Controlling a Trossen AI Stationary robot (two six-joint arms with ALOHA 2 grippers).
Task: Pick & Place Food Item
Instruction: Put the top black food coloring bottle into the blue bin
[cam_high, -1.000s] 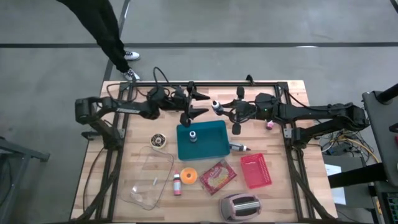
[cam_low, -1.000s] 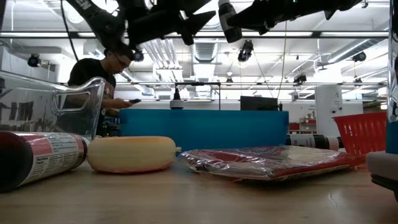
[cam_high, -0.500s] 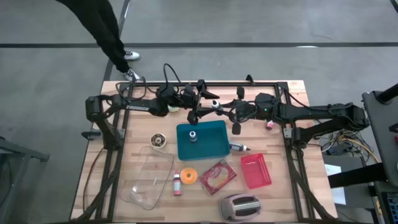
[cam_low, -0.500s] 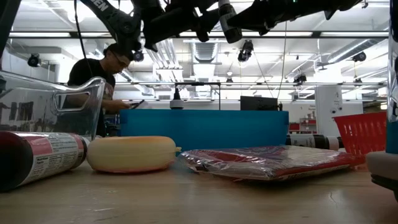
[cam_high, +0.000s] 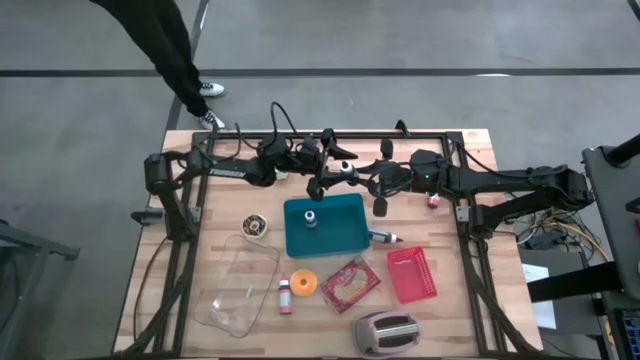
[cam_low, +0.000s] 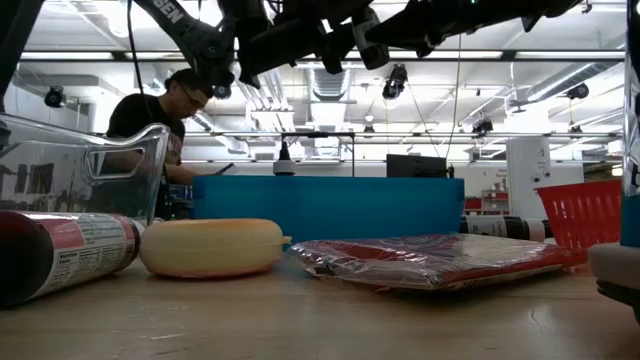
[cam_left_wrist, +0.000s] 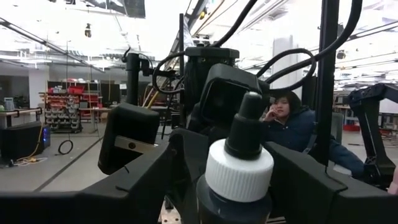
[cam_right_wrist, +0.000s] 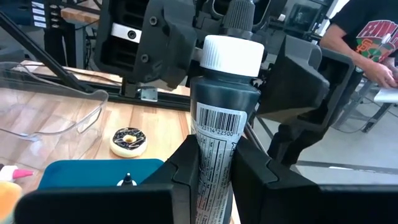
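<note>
A dark bottle (cam_right_wrist: 214, 124) with a white cap (cam_right_wrist: 231, 56) and a black nozzle hangs in the air over the far side of the table, above the teal bin (cam_high: 340, 235). My right gripper (cam_right_wrist: 214, 177) is shut on it and reaches in from the table's right. My left gripper (cam_high: 334, 167) comes from the left and is open. Its fingers (cam_right_wrist: 168, 43) stand on either side of the cap end. In the left wrist view the bottle (cam_left_wrist: 239, 171) sits between them. Whether they touch it I cannot tell. My right gripper pinches the bottle's lower body (cam_right_wrist: 213, 163) between its two fingers, below the barcode label. The fingers come nearly level from the table's right and lie across the bottle. The bottle sticks out past them, cap end up, clear of everything below.
The teal bin holds a small bottle (cam_high: 310, 218). A doughnut (cam_high: 256, 227), a clear container (cam_high: 240, 285), an orange round item (cam_high: 304, 282), a red packet (cam_high: 350, 283), a red basket (cam_high: 412, 275) and a toaster (cam_high: 385, 332) lie nearer. A person (cam_high: 165, 45) stands beyond the far left corner.
My left gripper has travelled toward the table's right, up to the bottle, so its open fingers now flank the cap end. My right gripper and the bottle have kept still.
</note>
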